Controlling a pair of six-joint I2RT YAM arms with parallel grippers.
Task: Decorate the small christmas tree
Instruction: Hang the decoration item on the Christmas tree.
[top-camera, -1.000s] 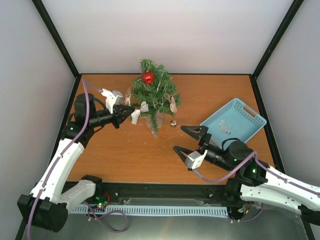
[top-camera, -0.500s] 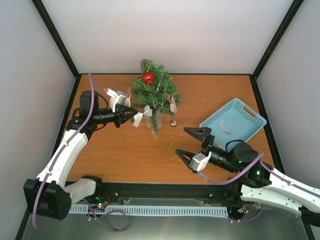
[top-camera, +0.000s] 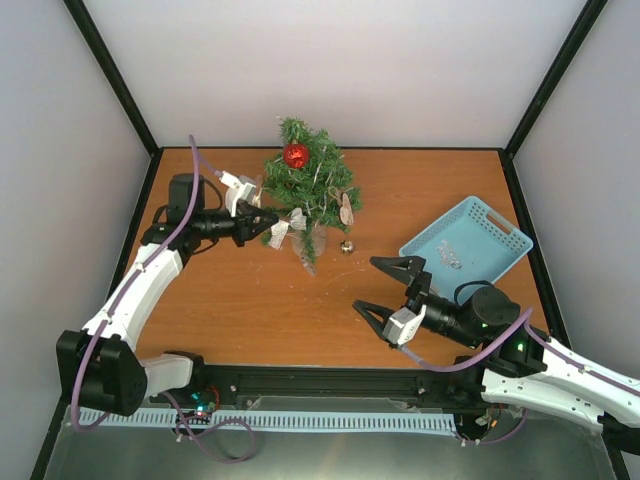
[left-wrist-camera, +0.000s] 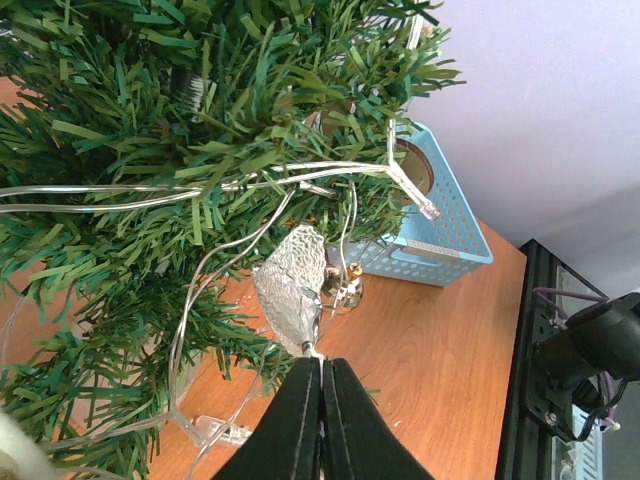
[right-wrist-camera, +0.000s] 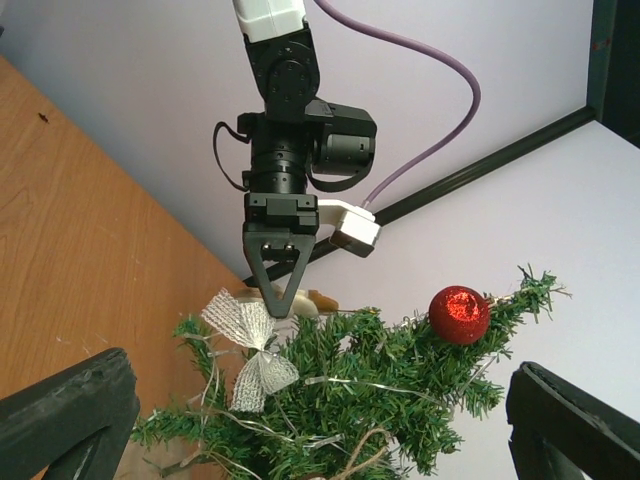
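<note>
The small dark-green artificial christmas tree (top-camera: 312, 190) stands at the back centre of the orange wooden table (top-camera: 250, 300), with a red glitter ball (top-camera: 296, 155) near its top. The left gripper (top-camera: 270, 223) is clenched on a silver mesh bow (top-camera: 284, 229) at the tree's left side, the bow possibly touching a branch. The right gripper (top-camera: 366, 285) is spread wide over the table, near a light-blue plastic basket (top-camera: 436, 222).

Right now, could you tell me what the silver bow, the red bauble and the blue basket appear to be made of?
The silver bow: likely metallic mesh fabric, its weave glints. The red bauble: probably plastic with glitter coating, its surface sparkles grainily. The blue basket: looks like matte moulded plastic, with a regular perforated grid.
</note>
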